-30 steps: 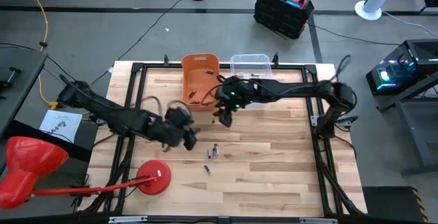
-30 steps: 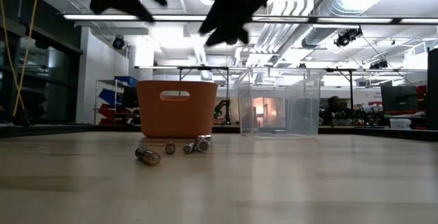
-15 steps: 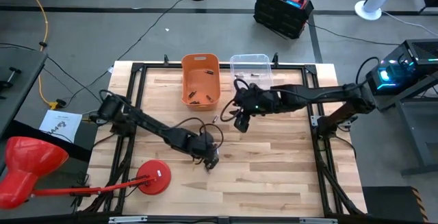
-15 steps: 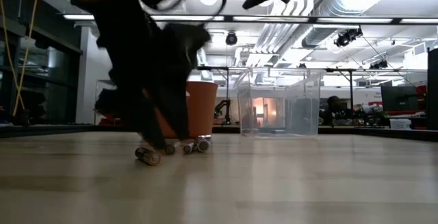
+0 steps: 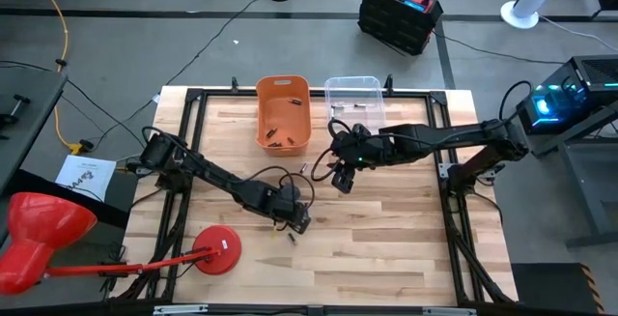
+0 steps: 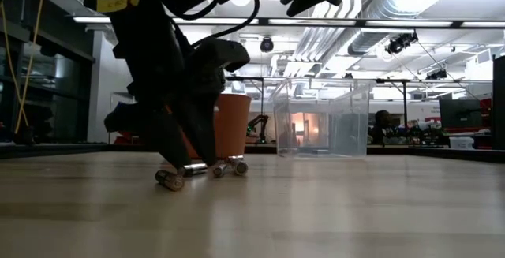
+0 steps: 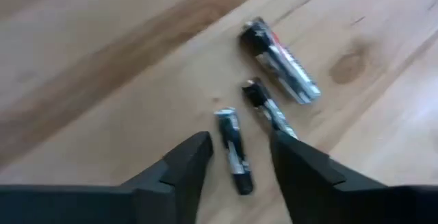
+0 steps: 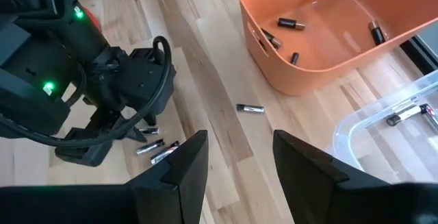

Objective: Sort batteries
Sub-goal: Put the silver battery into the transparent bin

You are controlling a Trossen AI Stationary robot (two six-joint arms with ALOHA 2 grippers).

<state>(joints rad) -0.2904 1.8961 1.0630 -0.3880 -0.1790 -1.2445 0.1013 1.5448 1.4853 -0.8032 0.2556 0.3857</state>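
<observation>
Three batteries lie loose on the wood in the left wrist view: a thick one (image 7: 280, 63), a thin one (image 7: 270, 111) and a short one (image 7: 234, 152). My left gripper (image 7: 239, 162) is down at the table, open, with a finger on each side of the short battery and a gap to both. The low view shows it (image 6: 181, 162) among the cells (image 6: 229, 166). Another battery (image 5: 293, 239) lies nearer, and a lone one (image 8: 250, 108) lies near the orange bin. My right gripper (image 5: 340, 176) hovers open above the table, right of the orange bin.
The orange bin (image 5: 261, 113) holds several batteries (image 8: 287, 24). The clear bin (image 5: 352, 84) to its right holds a couple (image 8: 404, 114). A red round-based stand (image 5: 217, 253) sits at the table's near left. Black frame rails (image 5: 454, 219) line the edges, and bare wood lies on the near right.
My left gripper has swung right and toward the near edge, dropping to the table over the battery cluster. My right gripper has moved away from the orange bin, toward the right and slightly nearer, staying high and open.
</observation>
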